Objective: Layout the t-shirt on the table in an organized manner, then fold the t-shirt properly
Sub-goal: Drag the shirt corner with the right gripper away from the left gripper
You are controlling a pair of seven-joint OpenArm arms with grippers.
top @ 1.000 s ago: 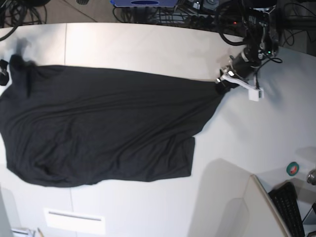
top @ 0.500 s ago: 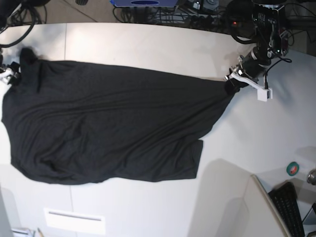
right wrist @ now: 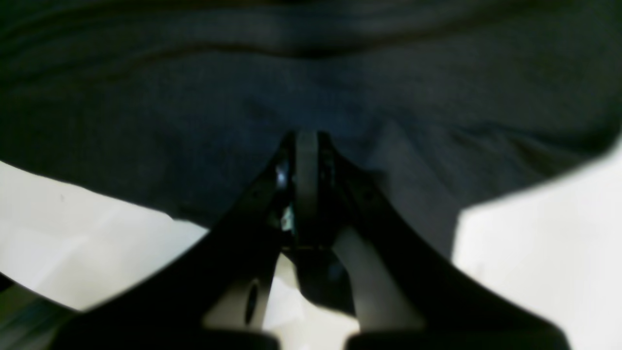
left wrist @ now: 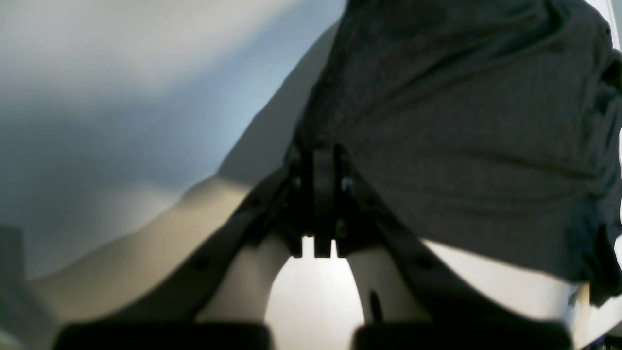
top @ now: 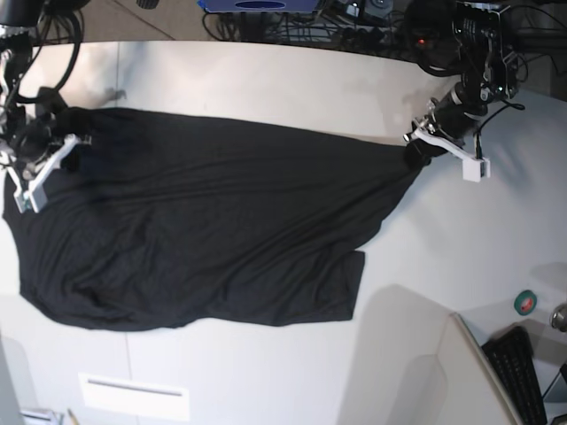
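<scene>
The black t-shirt (top: 204, 230) lies spread across the off-white table (top: 266, 88), plain side up with soft wrinkles. At its far right corner my left gripper (top: 415, 152) is shut on the fabric and holds it pulled to a point. In the left wrist view the closed left gripper (left wrist: 323, 160) bites the t-shirt (left wrist: 461, 121). My right gripper (top: 49, 159) moves above the shirt's upper left part. The right wrist view shows the right gripper (right wrist: 306, 146) with jaws together above the dark t-shirt (right wrist: 194, 121).
A green tape roll (top: 525, 303) and a black keyboard (top: 518, 376) lie at the lower right, beside a raised white panel (top: 416, 354). Cables (top: 354, 22) crowd the back edge. A white label (top: 133, 396) is near the front edge.
My right arm has come in from the left over the shirt's upper left part and its gripper has shut in the air there. The left gripper kept its hold and drew the shirt slightly right.
</scene>
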